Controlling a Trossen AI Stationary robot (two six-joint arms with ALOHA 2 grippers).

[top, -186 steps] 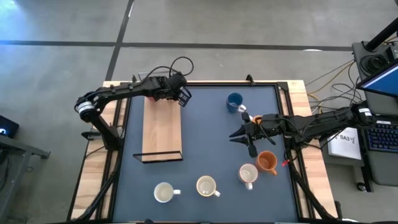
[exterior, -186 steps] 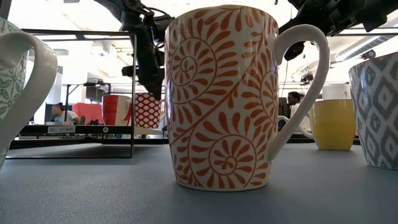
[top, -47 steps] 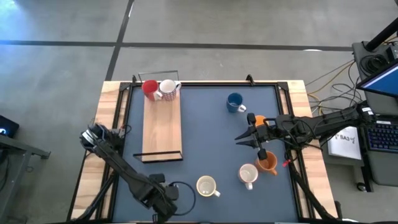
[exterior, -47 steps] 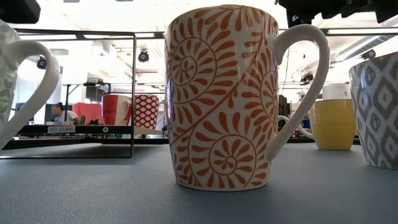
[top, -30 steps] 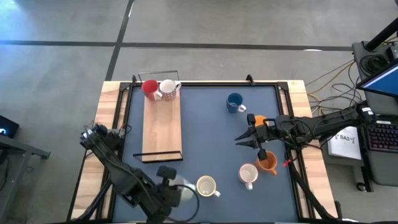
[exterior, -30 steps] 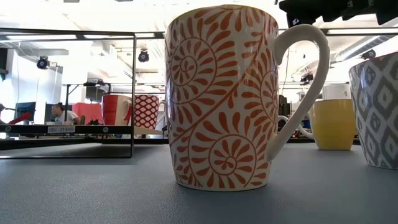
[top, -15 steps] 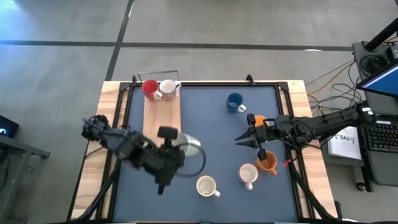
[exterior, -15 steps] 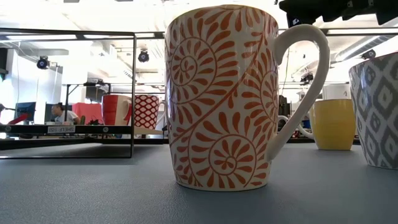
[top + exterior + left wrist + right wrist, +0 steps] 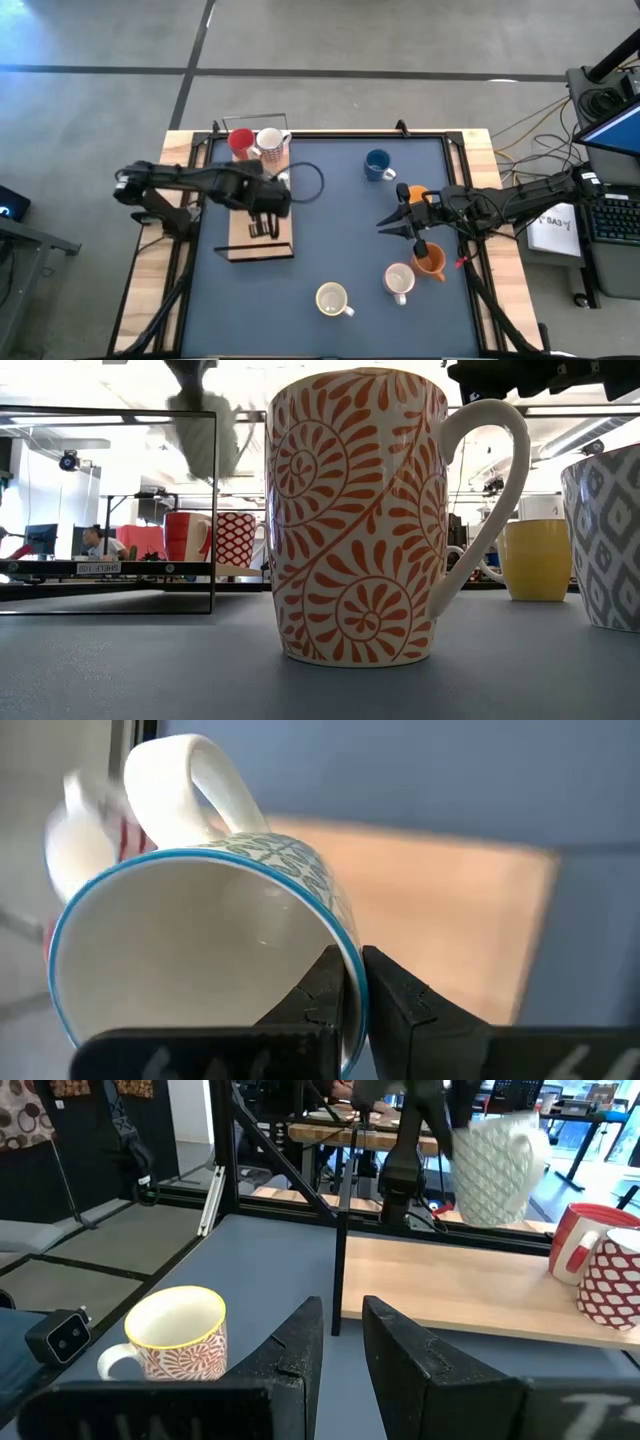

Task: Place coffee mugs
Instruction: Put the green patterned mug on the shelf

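Mid-carry: left fingers (image 9: 345, 982) pinched on the patterned mug (image 9: 200, 950) rim over the wooden tray (image 9: 260, 205). Next, lower beside the red mug (image 9: 240, 141).

Teal-patterned mug (image 9: 200, 950) airborne, tilted

Bright, even overhead light, blown-out windows in low view, motion blur on carried mug (image 9: 205, 435)

We see the mug (image 9: 195, 960) clamped in the left pincer (image 9: 350, 985) cut off by the wrist picture's edge, its base hidden. From the low camera it (image 9: 205, 435) is only a blur overhead. From above, the pincer's dark body covers most of it.
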